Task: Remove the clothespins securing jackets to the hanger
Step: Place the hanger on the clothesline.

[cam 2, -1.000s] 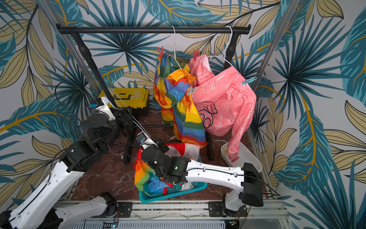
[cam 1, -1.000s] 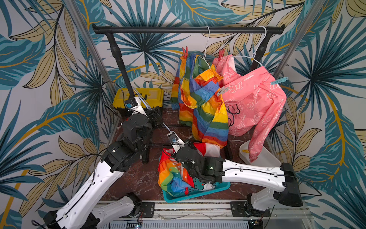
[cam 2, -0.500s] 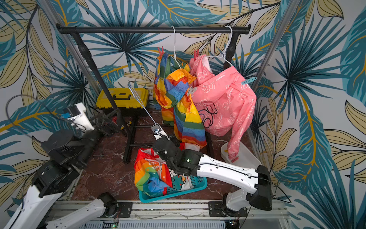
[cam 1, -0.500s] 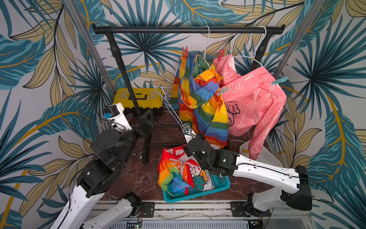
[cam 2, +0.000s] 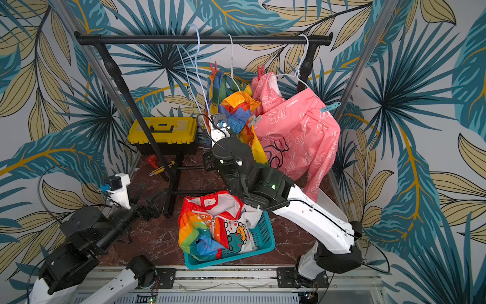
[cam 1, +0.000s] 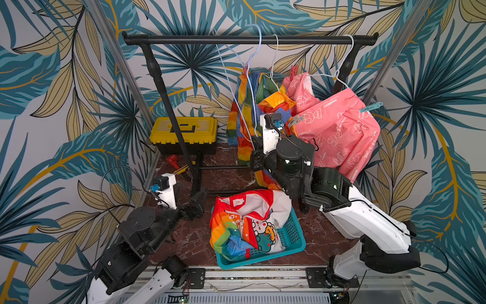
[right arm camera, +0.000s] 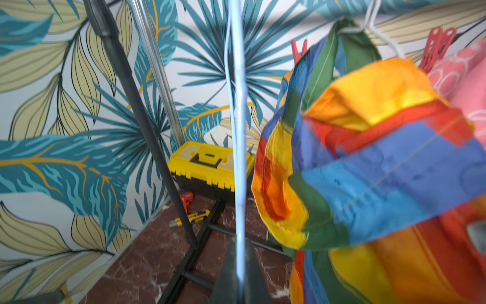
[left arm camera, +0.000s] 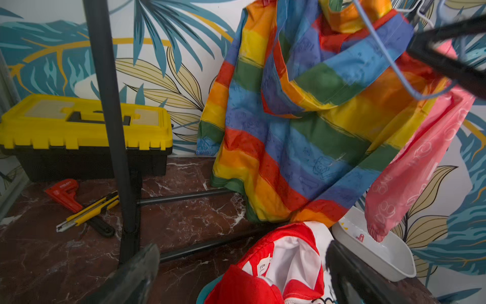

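My right gripper (right arm camera: 239,252) is shut on a bare pale blue wire hanger (cam 1: 253,79), held upright with its hook near the rail. Beside it hang the rainbow-striped jacket (cam 1: 243,123) and the pink jacket (cam 1: 339,131). Red clothespins (cam 1: 246,69) (cam 1: 293,70) sit on their near shoulders. A grey clothespin (cam 1: 295,119) and a light blue clothespin (cam 1: 370,107) sit on their other shoulders. The red jacket (cam 1: 252,208) lies in the teal basket (cam 1: 294,237). My left gripper (cam 1: 197,202) stands low and open, holding nothing, its fingers (left arm camera: 136,276) wide apart.
The black rack's rail (cam 1: 249,40) and slanted pole (cam 1: 168,105) stand at the back. A yellow toolbox (cam 1: 185,131), a red wrench (cam 1: 172,159) and a utility knife (left arm camera: 89,210) lie on the floor at the left. A white tray (left arm camera: 376,252) sits under the pink sleeve.
The right arm has raised the blue hanger from the basket up toward the rail. The left gripper has opened wide and drawn back low to the left.
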### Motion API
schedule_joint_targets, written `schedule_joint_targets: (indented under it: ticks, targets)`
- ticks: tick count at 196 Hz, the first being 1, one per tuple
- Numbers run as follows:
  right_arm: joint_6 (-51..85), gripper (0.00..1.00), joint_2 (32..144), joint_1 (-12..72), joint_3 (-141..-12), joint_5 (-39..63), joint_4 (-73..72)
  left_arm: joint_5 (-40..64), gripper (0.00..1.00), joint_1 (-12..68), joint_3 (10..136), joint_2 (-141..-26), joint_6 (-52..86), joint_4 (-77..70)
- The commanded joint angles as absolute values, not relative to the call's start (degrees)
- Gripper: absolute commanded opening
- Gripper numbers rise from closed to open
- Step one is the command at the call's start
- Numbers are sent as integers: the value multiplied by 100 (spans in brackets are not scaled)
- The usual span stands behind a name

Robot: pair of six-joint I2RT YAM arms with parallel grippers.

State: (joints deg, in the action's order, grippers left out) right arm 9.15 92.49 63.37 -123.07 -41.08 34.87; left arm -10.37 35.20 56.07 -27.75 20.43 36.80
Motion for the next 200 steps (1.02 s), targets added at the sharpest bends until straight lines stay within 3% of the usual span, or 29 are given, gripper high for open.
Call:
schedule_joint_targets:
  ticks: [1, 31, 78, 200]
  targets:
    - [1118, 0, 9937, 6202, -13367, -3741, 4641, -703, 99, 3501, 5581, -2794, 2213, 3762]
    - [1266, 0, 10824, 6081, -14925, -3460, 5567, -742, 99, 3500, 5513, -2759, 2249, 3763]
    - [1524, 0, 11023, 5678, -14950, -2859, 5337, -783, 99, 3499, 5401, -2759, 2346, 3760]
    - [1315, 0, 11410, 5296, -15288, -2471, 4713, -866, 99, 3500, 5230, -2834, 2519, 3686]
